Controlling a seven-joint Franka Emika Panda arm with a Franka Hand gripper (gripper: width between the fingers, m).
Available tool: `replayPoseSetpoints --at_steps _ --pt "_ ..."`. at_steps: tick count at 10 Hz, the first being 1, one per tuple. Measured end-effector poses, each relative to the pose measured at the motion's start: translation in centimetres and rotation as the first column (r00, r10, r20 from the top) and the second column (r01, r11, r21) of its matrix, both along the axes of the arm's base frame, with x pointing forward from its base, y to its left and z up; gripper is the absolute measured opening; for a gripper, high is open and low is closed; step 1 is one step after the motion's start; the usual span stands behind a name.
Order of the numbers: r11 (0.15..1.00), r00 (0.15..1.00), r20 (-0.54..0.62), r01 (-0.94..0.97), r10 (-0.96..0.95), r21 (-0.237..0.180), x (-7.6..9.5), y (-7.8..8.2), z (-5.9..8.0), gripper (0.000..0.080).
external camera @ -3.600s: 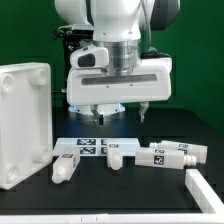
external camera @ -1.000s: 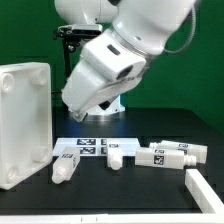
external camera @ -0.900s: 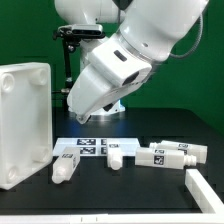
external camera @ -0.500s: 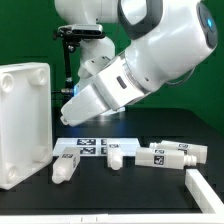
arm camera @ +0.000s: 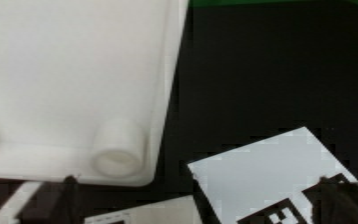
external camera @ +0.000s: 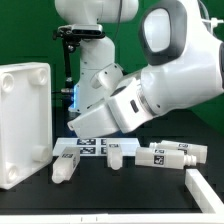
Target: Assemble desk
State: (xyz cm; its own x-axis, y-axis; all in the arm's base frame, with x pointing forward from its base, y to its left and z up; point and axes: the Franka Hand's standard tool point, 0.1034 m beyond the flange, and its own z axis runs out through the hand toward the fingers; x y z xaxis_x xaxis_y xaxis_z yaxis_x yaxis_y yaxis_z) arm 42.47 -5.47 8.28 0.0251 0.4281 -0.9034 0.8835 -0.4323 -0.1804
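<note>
The desk's white tabletop panel [external camera: 24,122] stands on edge at the exterior view's left, its rimmed underside and round corner sockets facing out. In the wrist view it [arm camera: 69,80] fills most of the picture's left half, with a socket [arm camera: 119,160] showing. Several white square-bar legs with tag stickers lie on the black table: one [external camera: 64,168] by the panel, one [external camera: 115,155] in the middle, two [external camera: 168,153] to the exterior view's right. My gripper [external camera: 74,127] is tilted sideways, just beside the panel and above the legs. Its fingers stand wide apart and hold nothing [arm camera: 194,200].
The marker board [external camera: 86,147] lies flat behind the legs and shows in the wrist view [arm camera: 274,165]. A white L-shaped bar [external camera: 202,188] lies at the front of the exterior view's right. The robot base [external camera: 95,60] stands behind.
The arm has tipped over and swung toward the exterior view's left, bringing the gripper beside the panel. The parts on the table have not moved.
</note>
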Motion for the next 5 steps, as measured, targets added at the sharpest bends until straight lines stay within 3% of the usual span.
replayPoseSetpoints --at_steps 2,3,4,5 --pt "0.996 0.995 0.033 -0.091 0.091 -0.014 -0.4 -1.2 0.9 0.0648" --pt "0.996 0.996 0.007 -0.091 0.091 0.017 -0.6 -1.9 1.3 0.0648" --pt "0.996 0.996 -0.015 -0.083 0.083 0.027 -0.5 -2.7 1.5 0.0648" --pt "0.996 0.996 -0.014 -0.087 0.087 0.025 -0.5 -2.5 1.3 0.0648"
